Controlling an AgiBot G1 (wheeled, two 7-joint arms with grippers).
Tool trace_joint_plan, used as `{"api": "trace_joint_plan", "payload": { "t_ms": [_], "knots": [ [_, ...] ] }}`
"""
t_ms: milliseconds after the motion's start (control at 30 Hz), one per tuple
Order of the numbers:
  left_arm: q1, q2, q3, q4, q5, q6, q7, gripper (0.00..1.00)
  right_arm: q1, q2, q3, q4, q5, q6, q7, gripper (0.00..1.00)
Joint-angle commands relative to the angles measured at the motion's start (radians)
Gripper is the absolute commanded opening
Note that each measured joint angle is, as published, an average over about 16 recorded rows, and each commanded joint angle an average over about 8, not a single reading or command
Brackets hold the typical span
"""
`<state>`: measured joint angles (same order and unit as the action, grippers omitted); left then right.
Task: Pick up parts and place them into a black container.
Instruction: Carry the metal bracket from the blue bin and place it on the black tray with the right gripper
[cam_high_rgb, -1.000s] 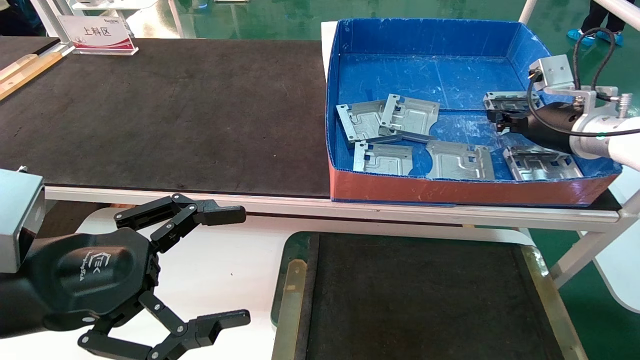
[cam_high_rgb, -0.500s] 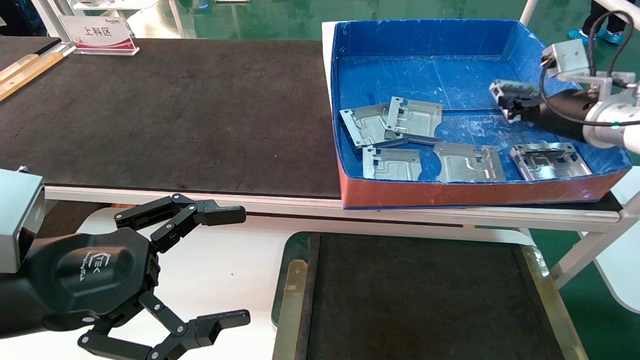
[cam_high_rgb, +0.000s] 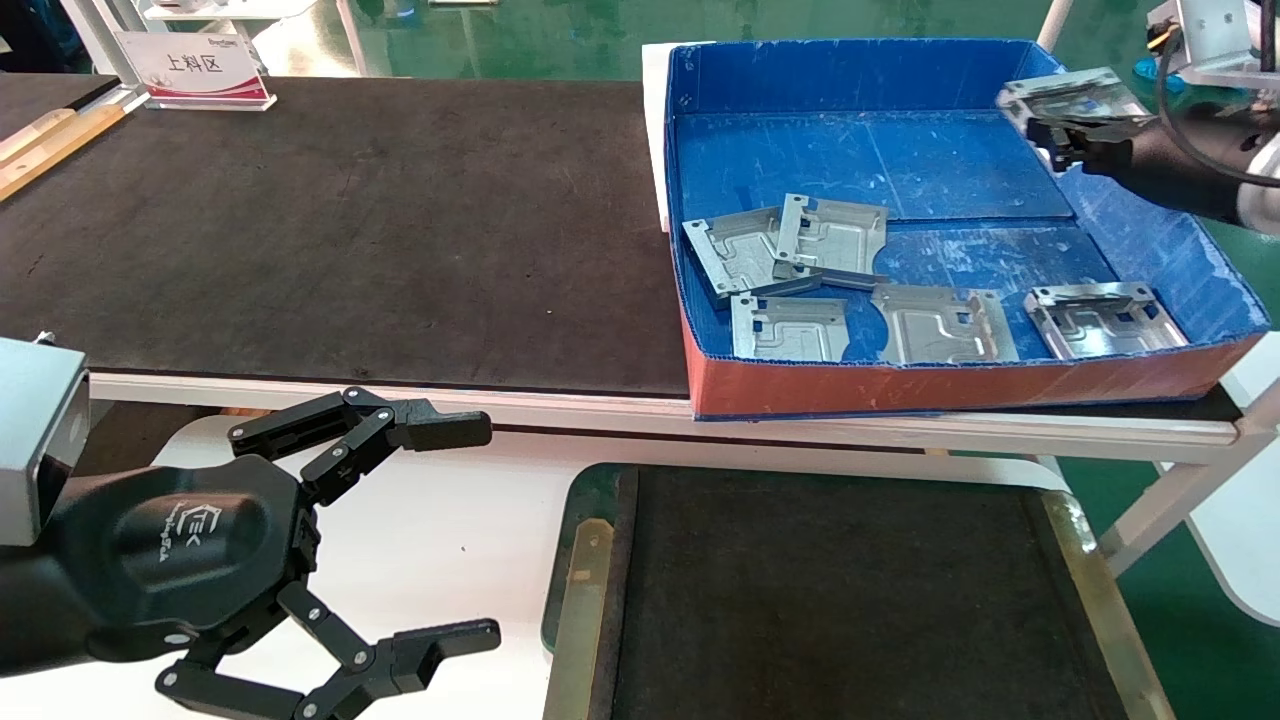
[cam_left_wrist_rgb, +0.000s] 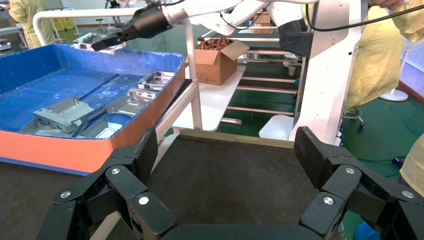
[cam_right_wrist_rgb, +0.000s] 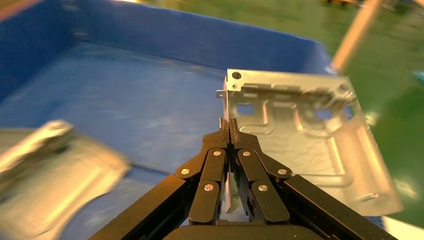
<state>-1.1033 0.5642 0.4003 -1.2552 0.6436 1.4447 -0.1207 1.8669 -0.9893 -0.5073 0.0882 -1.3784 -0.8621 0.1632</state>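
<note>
Held plate (cam_high_rgb: 1070, 92): a flat silver-grey metal plate with raised channels and small cut-outs, lifted in the air above the far right corner of the blue box, tilted a little.
My right pincer (cam_high_rgb: 1062, 140): fingers pressed fully together on one edge of that plate; in the right wrist view (cam_right_wrist_rgb: 229, 131) the two fingertips meet with the plate's edge between them and the rest of the plate spreads out beyond them.
Other plates: five lie on the floor of the blue box. Two overlap near its left wall, one (cam_high_rgb: 737, 253) partly under another (cam_high_rgb: 832, 236). Three sit in a row along the red front wall: one on the left (cam_high_rgb: 788, 328), one in the middle (cam_high_rgb: 943, 324), one on the right (cam_high_rgb: 1102, 319).
Blue box (cam_high_rgb: 860, 160): an open cardboard box with blue walls and a red front, resting on the right end of the long black table (cam_high_rgb: 330, 220).
Black tray (cam_high_rgb: 850, 590): shallow, matte black inside, with a dark green rim and brass-coloured side strips. It sits nearest to me, below the table edge and in front of the box, with no plates in it.
My left pincer (cam_high_rgb: 440, 530): parked low at my left, beside the tray, fingers spread wide and holding nothing.
Sign (cam_high_rgb: 195, 68): a small white and red card stands at the far left corner of the table.
</note>
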Motion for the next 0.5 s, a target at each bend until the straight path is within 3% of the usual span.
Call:
{"api": "trace_joint_plan", "payload": {
  "t_ms": [33,267,500],
  "knots": [
    [0.0,0.0,0.0,0.0,0.0,0.0,0.0,1.0,0.007,0.023,0.007,0.016,0.012,-0.081,-0.015,0.0],
    [0.0,0.0,0.0,0.0,0.0,0.0,0.0,1.0,0.012,0.131,0.04,0.063,0.08,-0.45,-0.075,0.0],
    [0.0,0.0,0.0,0.0,0.0,0.0,0.0,1.0,-0.008,0.212,0.052,0.126,0.127,-0.692,-0.075,0.0]
  ]
}}
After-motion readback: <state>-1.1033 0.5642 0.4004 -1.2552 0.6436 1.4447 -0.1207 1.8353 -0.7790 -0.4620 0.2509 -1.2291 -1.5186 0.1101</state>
